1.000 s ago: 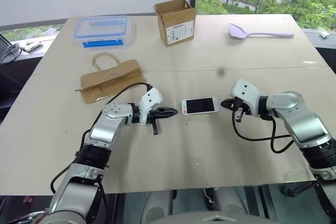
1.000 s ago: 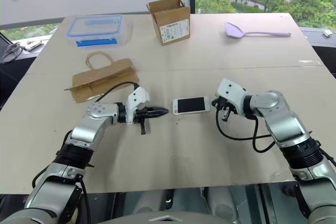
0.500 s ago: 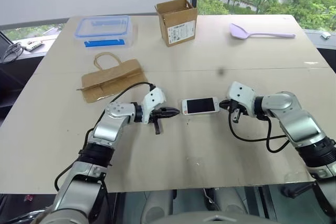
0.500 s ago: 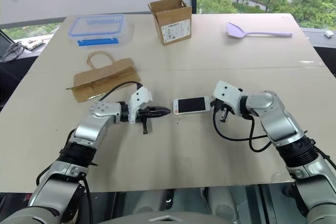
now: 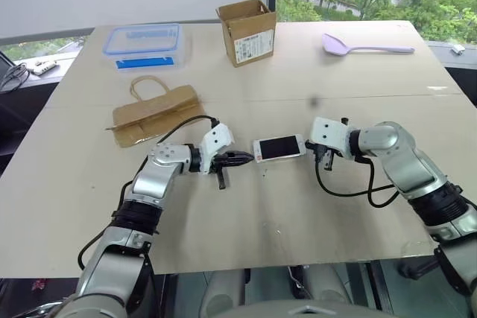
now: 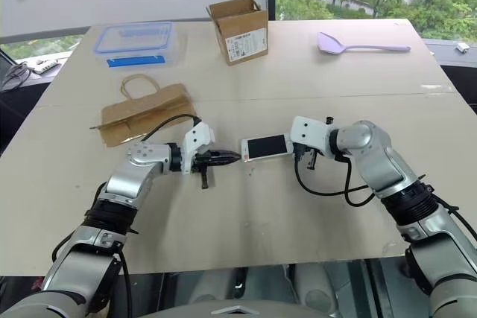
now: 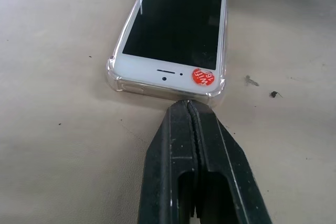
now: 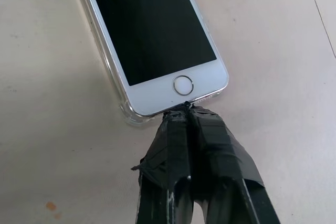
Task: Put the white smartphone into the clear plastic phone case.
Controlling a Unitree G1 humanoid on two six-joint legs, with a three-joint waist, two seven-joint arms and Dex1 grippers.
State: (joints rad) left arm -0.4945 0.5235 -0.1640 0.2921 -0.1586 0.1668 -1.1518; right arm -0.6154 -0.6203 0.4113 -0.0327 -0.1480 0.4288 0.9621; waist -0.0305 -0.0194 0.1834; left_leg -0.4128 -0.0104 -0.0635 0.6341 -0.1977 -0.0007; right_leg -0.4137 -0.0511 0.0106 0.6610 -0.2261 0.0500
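Smartphone: the white smartphone lies flat and screen up on the table, between your two grippers, long side running across from one to the other.
Case: the clear plastic phone case is only partly on the phone; you can see its transparent rim around the earpiece end, but not around one corner at the home-button end.
Phone ends: the end with the earpiece and a red round sticker faces your left gripper; the end with the home button faces your right gripper.
Left gripper: your left gripper has its fingers pressed together with nothing between them, tips right at the case's end edge near the sticker corner.
Right gripper: your right gripper also has its fingers together, empty, tips against the case edge just below the home button.
Far side of table: a brown paper bag lies beyond your left arm, a clear storage box with blue-rimmed lid behind it, an open cardboard box in the middle, and a lilac spatula to the right.
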